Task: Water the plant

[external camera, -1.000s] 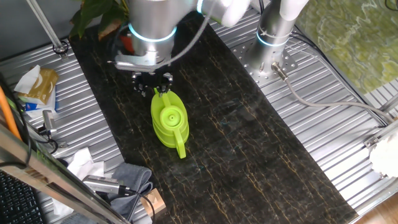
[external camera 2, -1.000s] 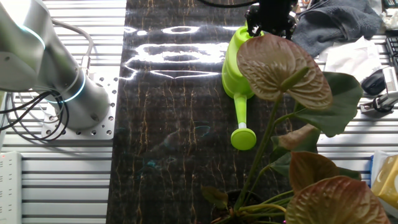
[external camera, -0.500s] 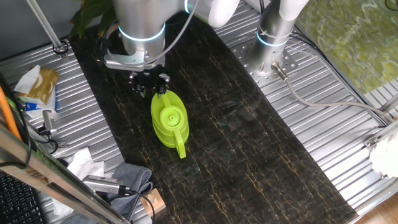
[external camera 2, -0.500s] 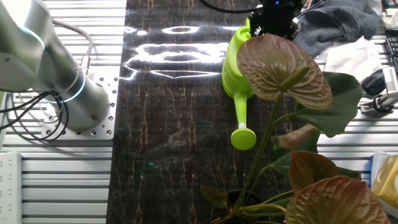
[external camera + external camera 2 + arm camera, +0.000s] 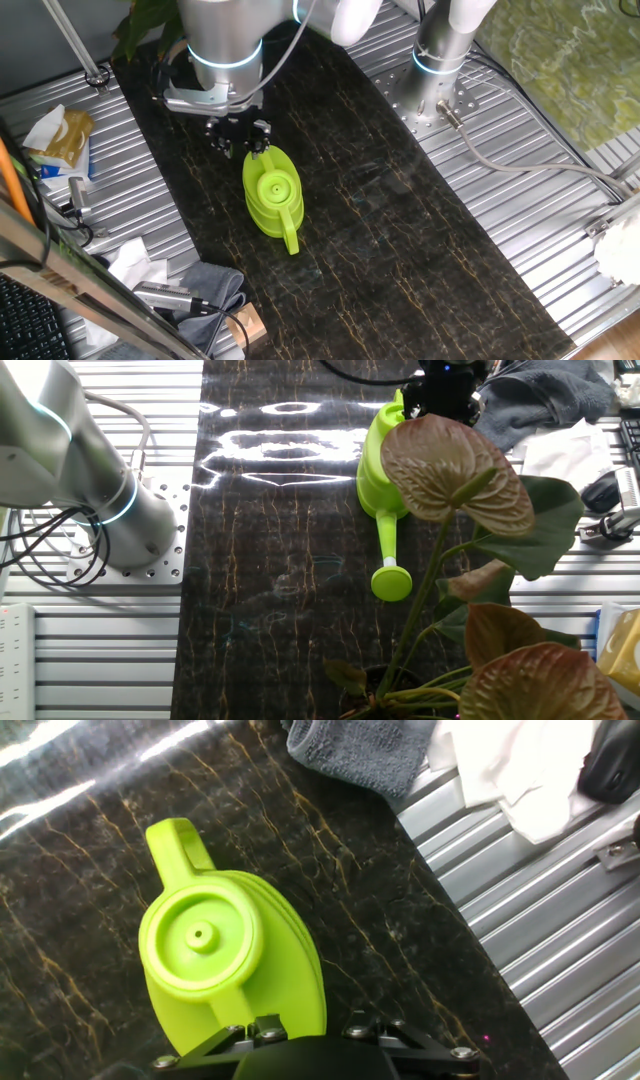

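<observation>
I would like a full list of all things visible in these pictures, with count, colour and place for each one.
watering can: one, lime green, upright on the dark mat, handle toward the table edge
plant: one, green and brownish leaves, at the mat's far end beyond the spout
dark mat: one, black with gold veins, along the table's middle
grey cloth: one, grey, beside the mat near the can's handle
white cloth: one, white, on the ribbed metal next to the grey cloth
yellow packet: one, yellow, on the metal beside the mat
arm: one, silver, base bolted beside the mat
end effector: one, black, over the can; its state is unclear
</observation>
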Robot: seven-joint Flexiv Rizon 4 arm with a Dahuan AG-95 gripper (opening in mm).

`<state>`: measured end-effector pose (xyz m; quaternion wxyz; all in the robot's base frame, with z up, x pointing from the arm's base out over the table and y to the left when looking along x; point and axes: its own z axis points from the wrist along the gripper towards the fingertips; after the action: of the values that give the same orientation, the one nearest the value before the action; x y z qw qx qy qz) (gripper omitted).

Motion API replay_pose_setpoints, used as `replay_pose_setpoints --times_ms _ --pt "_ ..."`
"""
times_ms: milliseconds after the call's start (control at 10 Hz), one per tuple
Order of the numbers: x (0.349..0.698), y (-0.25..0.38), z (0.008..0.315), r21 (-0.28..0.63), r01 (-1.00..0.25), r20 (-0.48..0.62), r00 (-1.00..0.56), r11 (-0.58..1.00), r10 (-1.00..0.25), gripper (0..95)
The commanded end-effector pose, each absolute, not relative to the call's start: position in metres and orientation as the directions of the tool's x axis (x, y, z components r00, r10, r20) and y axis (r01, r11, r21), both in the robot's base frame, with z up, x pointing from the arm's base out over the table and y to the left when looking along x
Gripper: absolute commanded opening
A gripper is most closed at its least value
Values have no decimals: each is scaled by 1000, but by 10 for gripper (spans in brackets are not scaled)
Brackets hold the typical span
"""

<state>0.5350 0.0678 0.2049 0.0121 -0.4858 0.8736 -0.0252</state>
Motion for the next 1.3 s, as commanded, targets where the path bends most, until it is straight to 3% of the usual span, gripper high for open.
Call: replay_pose_setpoints --times_ms 100,800,1300 --pt "534 66 203 -53 -846 -4 -532 531 -847 380" --pt "533 63 198 -45 -836 -1 -547 547 -837 380" --pt "532 63 197 23 -820 62 -569 572 -820 380"
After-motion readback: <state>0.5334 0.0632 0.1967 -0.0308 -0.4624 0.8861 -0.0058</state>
